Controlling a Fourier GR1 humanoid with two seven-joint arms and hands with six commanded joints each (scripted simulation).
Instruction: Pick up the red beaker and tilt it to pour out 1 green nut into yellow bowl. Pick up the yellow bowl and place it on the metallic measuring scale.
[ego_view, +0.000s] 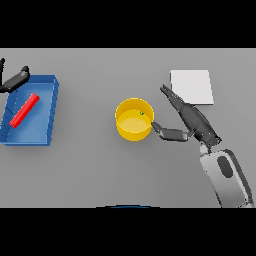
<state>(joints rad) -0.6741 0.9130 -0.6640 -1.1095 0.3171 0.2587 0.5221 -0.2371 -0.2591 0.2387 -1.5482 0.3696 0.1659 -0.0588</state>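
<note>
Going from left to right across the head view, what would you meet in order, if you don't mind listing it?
Left hand → red beaker lying in the blue tray → yellow bowl holding the green nut → right hand, with the metallic measuring scale behind it.

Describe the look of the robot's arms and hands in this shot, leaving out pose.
The right hand is dark grey to black, with long slim fingers and a blocky thumb. Its forearm is a white, rounded shell with a dark oval inset and grey edging. Of the left hand only dark fingers show at the picture's edge. No cables or markings are visible.
</note>
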